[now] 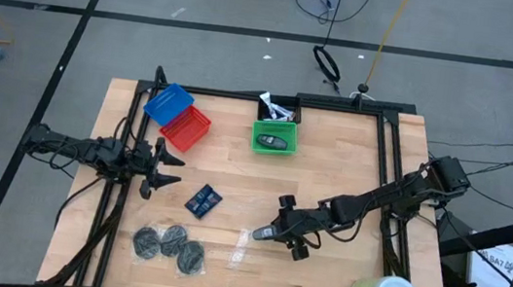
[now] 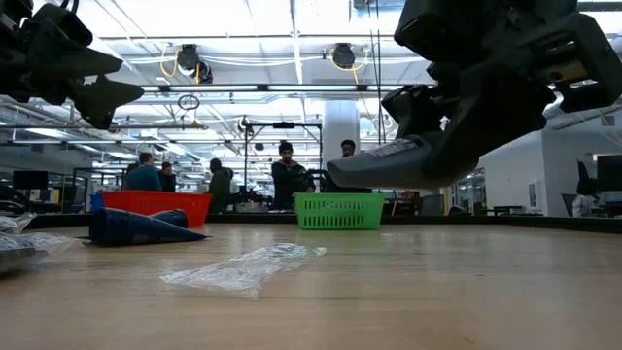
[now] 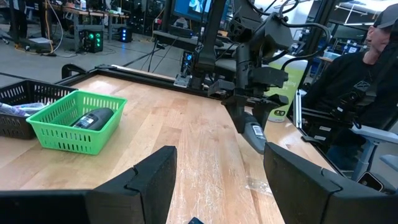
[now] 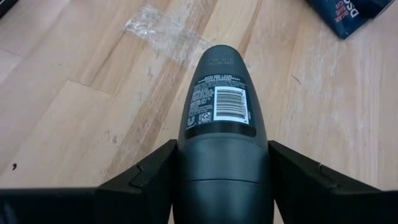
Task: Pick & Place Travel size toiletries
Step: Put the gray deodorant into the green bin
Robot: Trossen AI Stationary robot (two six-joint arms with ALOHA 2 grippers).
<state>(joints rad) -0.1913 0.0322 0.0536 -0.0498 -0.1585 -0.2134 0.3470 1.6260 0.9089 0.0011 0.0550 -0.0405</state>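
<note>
My right gripper [image 4: 221,180] clamped snug on the dark grey oval piece [image 4: 221,102], rigid, slick plastic, probably light, best gripped mid-body.

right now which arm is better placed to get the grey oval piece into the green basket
Right. The right gripper already holds the grey oval piece above the table; the green basket holds its twin. The left gripper is open and empty.
</note>
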